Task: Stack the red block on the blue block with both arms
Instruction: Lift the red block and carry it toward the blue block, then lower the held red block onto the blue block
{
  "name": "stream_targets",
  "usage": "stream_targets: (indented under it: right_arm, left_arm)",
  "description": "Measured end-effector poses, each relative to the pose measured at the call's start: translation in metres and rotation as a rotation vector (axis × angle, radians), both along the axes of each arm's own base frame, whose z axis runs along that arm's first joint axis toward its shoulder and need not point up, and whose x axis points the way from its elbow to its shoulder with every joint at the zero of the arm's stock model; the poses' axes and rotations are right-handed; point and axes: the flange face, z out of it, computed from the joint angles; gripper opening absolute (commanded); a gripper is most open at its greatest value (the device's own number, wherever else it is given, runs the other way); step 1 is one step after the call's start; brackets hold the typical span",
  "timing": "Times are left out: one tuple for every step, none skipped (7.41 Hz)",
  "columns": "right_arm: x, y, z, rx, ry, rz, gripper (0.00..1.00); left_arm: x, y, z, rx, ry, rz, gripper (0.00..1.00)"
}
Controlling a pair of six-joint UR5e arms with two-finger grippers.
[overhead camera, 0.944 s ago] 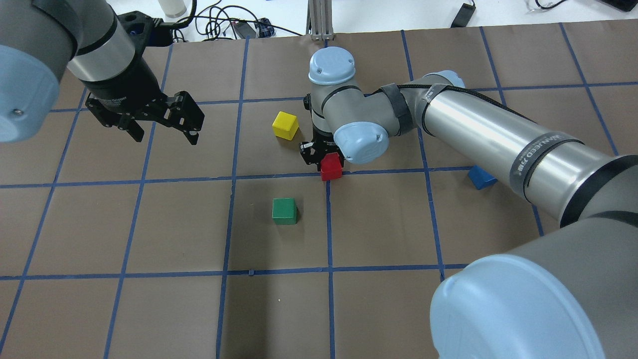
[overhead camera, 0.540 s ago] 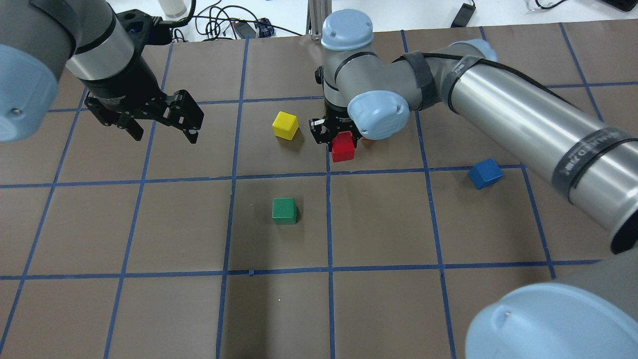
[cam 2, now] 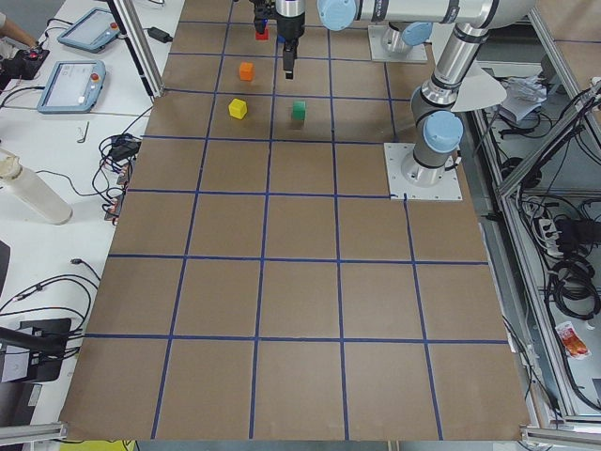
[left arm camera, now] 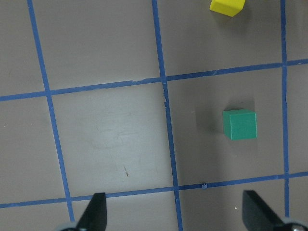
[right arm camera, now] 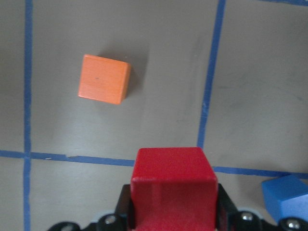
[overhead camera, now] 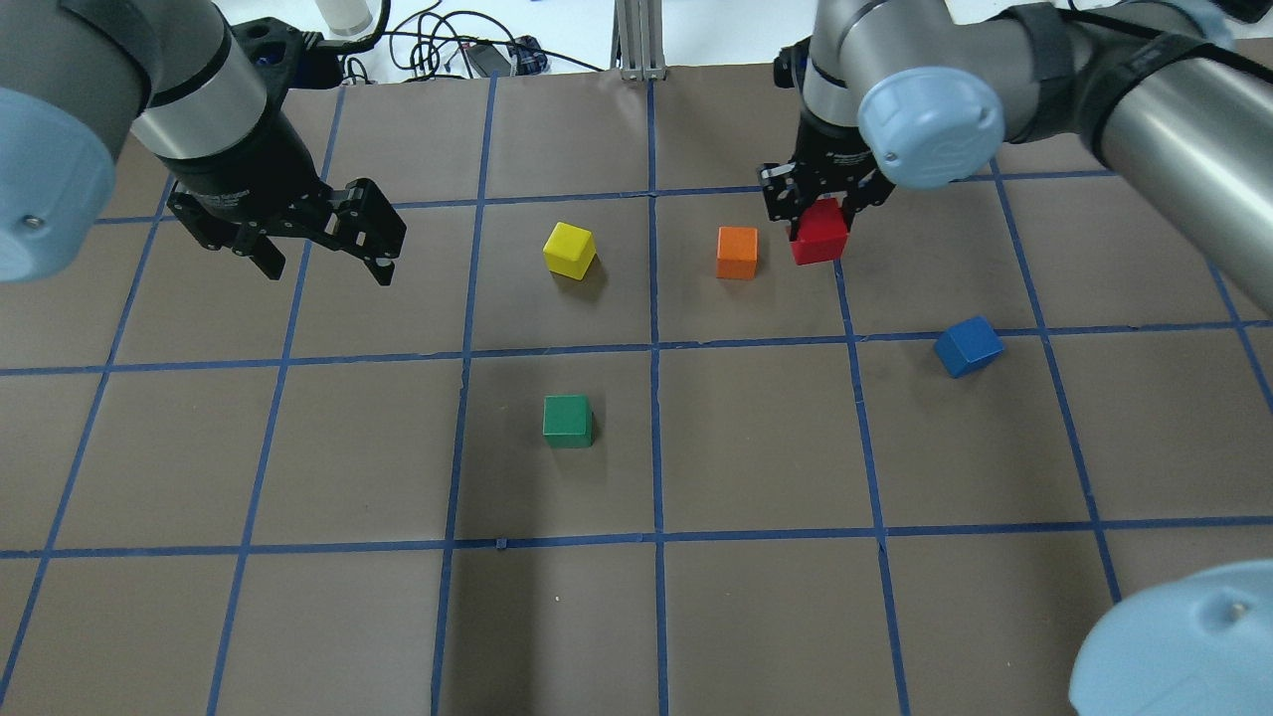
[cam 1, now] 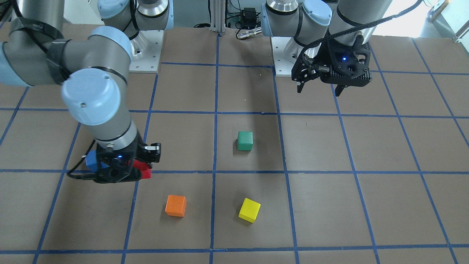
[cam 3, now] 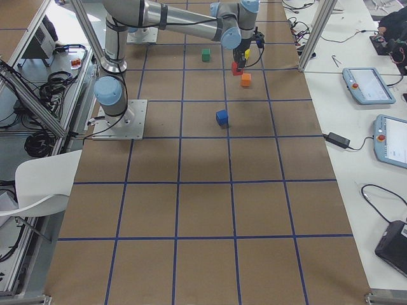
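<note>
My right gripper (overhead camera: 821,211) is shut on the red block (overhead camera: 819,235) and holds it above the table, just right of the orange cube. In the right wrist view the red block (right arm camera: 173,185) sits between the jaws, and the blue block (right arm camera: 287,196) shows at the lower right corner. The blue block (overhead camera: 967,346) lies alone on the table, nearer the robot and to the right of the held block. In the front-facing view the right gripper (cam 1: 121,172) half hides the blue block (cam 1: 91,161). My left gripper (overhead camera: 326,264) hangs open and empty over the far left.
An orange cube (overhead camera: 737,252) lies just left of the held red block. A yellow cube (overhead camera: 569,249) lies further left and a green cube (overhead camera: 568,420) sits mid-table, also in the left wrist view (left arm camera: 239,124). Cables and a post line the far edge.
My right gripper has carried the red block to the right and farther from the robot, uncovering the orange cube. The left arm and the blue block have not moved.
</note>
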Motion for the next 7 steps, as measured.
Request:
stream_targets:
  right_arm:
    - [-0.041,-0.006,0.006,-0.005,0.006,0.008,0.00]
    - [-0.079,-0.009,0.012,-0.009,0.013,0.005,0.00]
    - [-0.112,-0.008,0.014,-0.009,0.016,-0.002,0.00]
    - [-0.134,-0.005,0.008,0.001,0.016,0.008,0.00]
    - [-0.154,0.000,-0.003,0.023,0.009,0.015,0.00]
    - [-0.172,0.006,-0.016,0.041,-0.004,0.000,0.00]
    - [-0.181,0.013,-0.028,0.045,-0.011,-0.012,0.00]
  left_arm:
    - [0.000,0.000,0.000,0.000,0.000,0.000,1.00]
    - [0.000,0.000,0.001,-0.002,-0.001,0.000,1.00]
    - [0.000,-0.001,0.002,-0.005,-0.001,-0.001,1.00]
    - [0.000,-0.001,0.002,-0.006,-0.001,-0.001,1.00]
    - [0.000,-0.001,0.002,-0.006,-0.001,-0.001,1.00]
    - [0.000,-0.001,0.001,-0.005,-0.001,-0.002,1.00]
    - [0.000,-0.001,0.001,-0.004,-0.001,-0.002,1.00]
